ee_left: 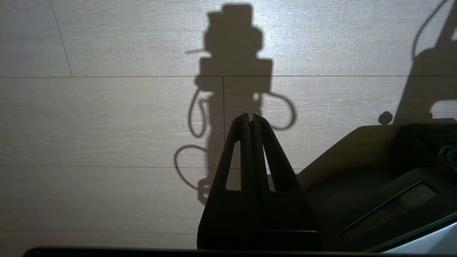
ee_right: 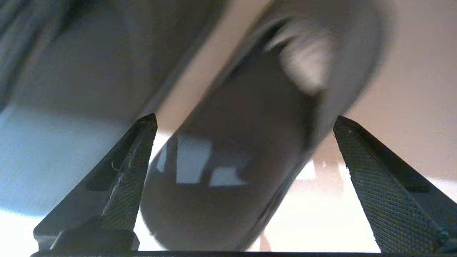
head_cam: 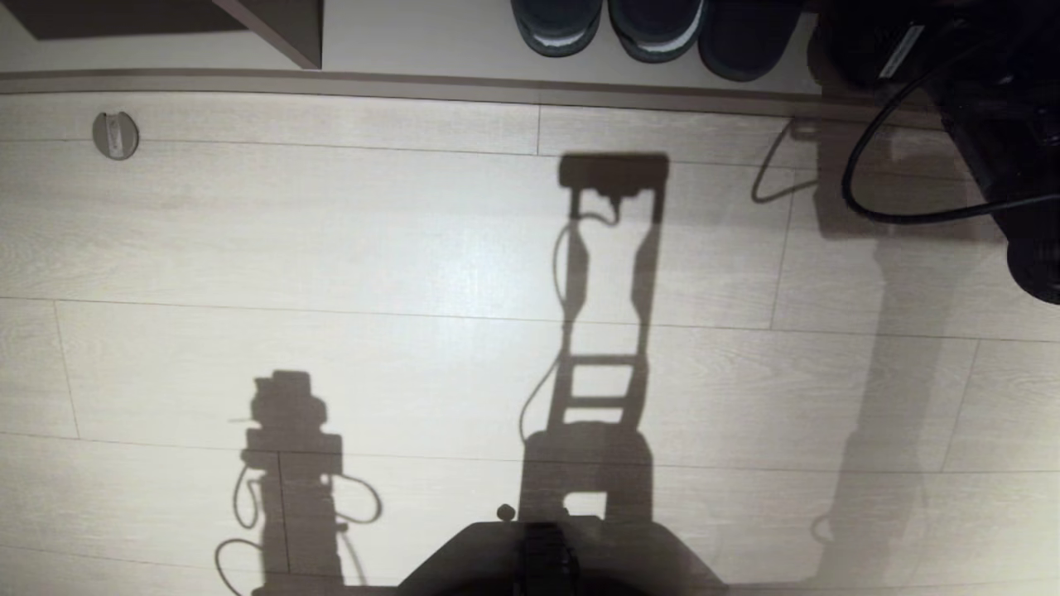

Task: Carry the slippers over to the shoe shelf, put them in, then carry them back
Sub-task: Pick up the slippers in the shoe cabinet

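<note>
Pale wood-plank floor fills most of the room as seen from the robot's head, crossed by the robot's own long shadows. At the far edge, past a low threshold strip, the slippers sit side by side on the light floor of the shoe shelf, only their rounded ends showing; a third, darker shoe stands just right of them, and which two make the pair I cannot tell for certain. A divider panel of the shelf stands to their left.

The right arm, a dark mass trailing a black cable, reaches toward the far right near the shoes. Its right claw is spread wide and released, with the blurred rounded body of one slipper lying between the two textured fingers, not yet pinched.

The slipper looks dark and smooth, with a glossy surface. My guess is the upper band or the side wall near the foot opening gives the firmest hold; the rounded toe would likely slip.

The left claw hangs clenched and empty over bare floor at the near left, parked. A round metal floor fitting lies far left.
</note>
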You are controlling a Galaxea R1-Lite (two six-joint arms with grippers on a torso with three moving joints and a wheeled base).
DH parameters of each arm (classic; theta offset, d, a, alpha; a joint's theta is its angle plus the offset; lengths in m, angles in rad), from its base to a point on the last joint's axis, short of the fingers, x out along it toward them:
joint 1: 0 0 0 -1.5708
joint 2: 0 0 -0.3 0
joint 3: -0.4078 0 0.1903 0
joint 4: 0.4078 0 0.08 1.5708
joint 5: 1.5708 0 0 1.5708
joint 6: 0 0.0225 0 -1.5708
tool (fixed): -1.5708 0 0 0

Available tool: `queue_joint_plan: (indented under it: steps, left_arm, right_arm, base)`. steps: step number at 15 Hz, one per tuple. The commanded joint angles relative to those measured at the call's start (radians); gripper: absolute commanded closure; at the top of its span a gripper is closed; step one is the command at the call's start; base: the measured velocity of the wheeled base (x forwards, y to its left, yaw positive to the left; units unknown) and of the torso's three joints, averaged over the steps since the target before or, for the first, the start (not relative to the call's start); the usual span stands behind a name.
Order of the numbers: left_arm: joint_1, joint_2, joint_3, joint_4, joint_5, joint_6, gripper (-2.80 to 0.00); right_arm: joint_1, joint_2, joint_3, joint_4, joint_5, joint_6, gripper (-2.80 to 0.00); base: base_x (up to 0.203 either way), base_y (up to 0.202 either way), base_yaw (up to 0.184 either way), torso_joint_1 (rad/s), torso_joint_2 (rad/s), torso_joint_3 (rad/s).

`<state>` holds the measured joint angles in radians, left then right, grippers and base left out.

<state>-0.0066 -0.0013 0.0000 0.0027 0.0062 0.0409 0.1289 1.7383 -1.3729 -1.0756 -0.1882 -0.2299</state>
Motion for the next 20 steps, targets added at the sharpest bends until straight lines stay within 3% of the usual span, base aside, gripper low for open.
queue_joint_plan:
  steps: [1,5,9,15,20]
  left_arm:
    - [0.000,0.001,0.002,0.002,0.000,0.001,0.00]
    - [0.000,0.001,0.001,0.002,0.000,0.001,0.00]
    - [0.000,0.001,0.000,0.002,0.000,0.001,0.00]
    - [0.000,0.001,0.002,0.002,0.000,0.001,0.00]
    - [0.000,0.001,0.000,0.002,0.000,0.001,0.00]
  right_arm:
    - [0.015,0.078,-0.066,-0.069,-0.052,0.009,-2.80]
    - [0.053,0.132,-0.147,-0.169,-0.094,0.080,-2.80]
    - [0.071,0.100,-0.077,-0.146,-0.092,0.081,-2.80]
    - [0.087,0.123,-0.088,-0.133,-0.080,0.126,-2.80]
    - [0.086,0.197,-0.229,-0.124,-0.071,0.121,-2.80]
  base:
    - [0.000,0.000,0.000,0.000,0.00,0.000]
    - [0.000,0.000,0.000,0.000,0.00,0.000]
    - [0.000,0.000,0.000,0.000,0.00,0.000]
    - [0.000,0.000,0.000,0.000,0.00,0.000]
    - [0.000,0.000,0.000,0.000,0.00,0.000]
